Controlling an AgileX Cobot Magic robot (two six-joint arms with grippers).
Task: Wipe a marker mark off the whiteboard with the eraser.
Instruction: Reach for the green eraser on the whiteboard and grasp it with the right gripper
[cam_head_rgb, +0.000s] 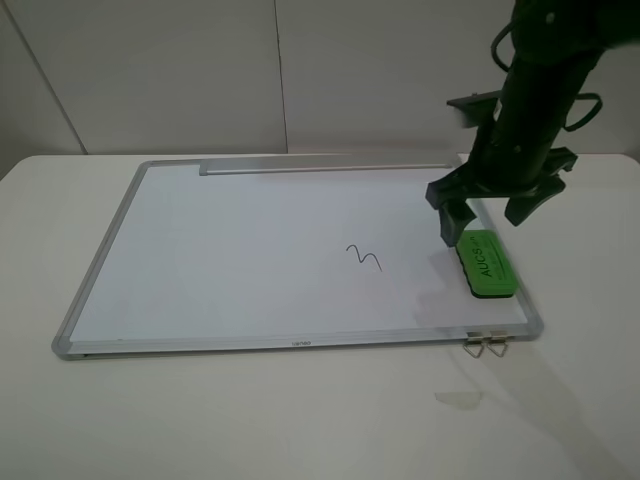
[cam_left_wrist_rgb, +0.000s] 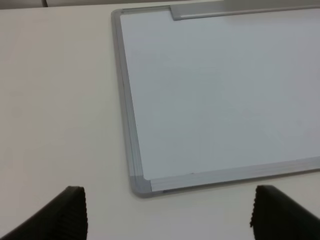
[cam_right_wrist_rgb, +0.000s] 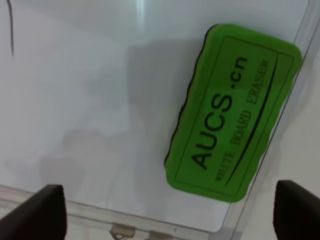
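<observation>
The whiteboard (cam_head_rgb: 100, 260) lies flat on the table, its tray strip (cam_head_rgb: 330, 168) along the far edge. A small black marker mark (cam_head_rgb: 365, 258) sits right of the board's middle; its end shows in the right wrist view (cam_right_wrist_rgb: 11, 30). The green eraser (cam_head_rgb: 486, 264) rests on the board near the front right corner, lettering up (cam_right_wrist_rgb: 232, 110). My right gripper (cam_head_rgb: 490, 212) hangs open just above and behind it, fingers spread wider than the eraser (cam_right_wrist_rgb: 170, 215). My left gripper (cam_left_wrist_rgb: 170, 220) is open over bare table near a board corner (cam_left_wrist_rgb: 140, 185), holding nothing.
Two metal clips (cam_head_rgb: 487, 345) stick out from the board's front right edge. A pale tape scrap (cam_head_rgb: 458, 399) lies on the table in front of them. A white wall rises behind the table.
</observation>
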